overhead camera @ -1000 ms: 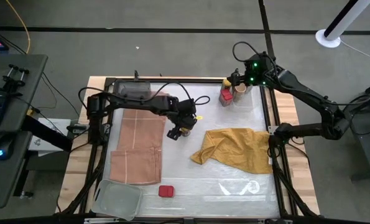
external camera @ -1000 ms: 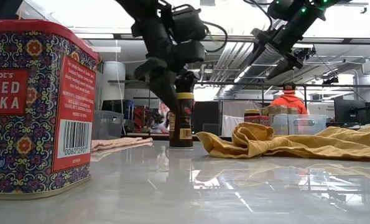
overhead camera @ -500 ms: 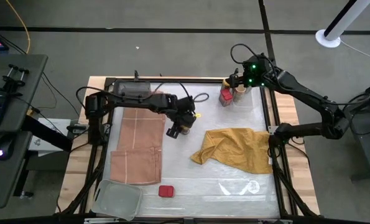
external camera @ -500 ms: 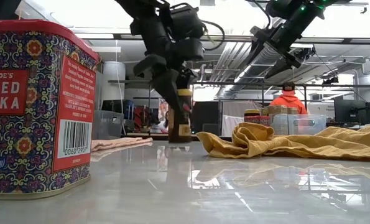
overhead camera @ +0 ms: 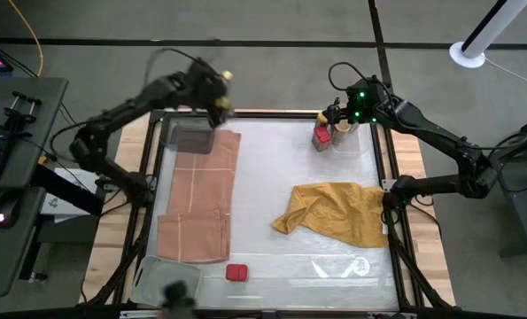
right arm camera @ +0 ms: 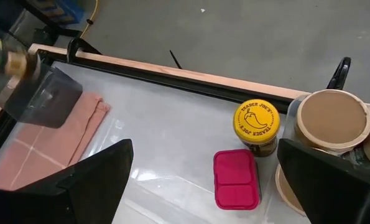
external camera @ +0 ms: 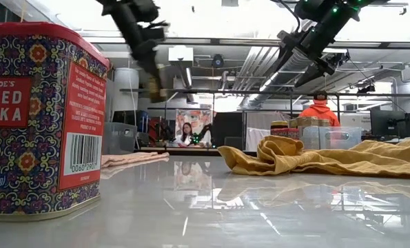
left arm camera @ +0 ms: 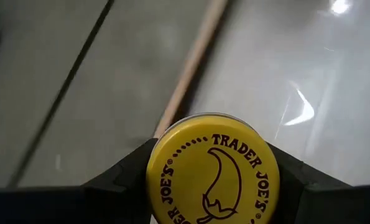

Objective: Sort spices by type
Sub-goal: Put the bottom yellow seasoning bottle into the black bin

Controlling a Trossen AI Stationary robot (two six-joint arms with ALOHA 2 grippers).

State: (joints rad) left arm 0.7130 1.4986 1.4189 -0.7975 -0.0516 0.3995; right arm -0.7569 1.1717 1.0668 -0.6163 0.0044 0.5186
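While the left gripper (left arm camera: 209, 186) carried a yellow-capped jar (left arm camera: 211, 169) clamped over the table's far left edge, the right gripper (overhead camera: 338, 113) hovered spread above the gathered jars (right arm camera: 256, 127) and a tin (right arm camera: 236, 179); another tin (overhead camera: 236, 273) remained unsorted.

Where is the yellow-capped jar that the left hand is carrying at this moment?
The yellow-capped jar is gripped in the left hand, lifted above the table's far left corner, over the pink cloth.

Bright overhead light, glossy glare, motion blur
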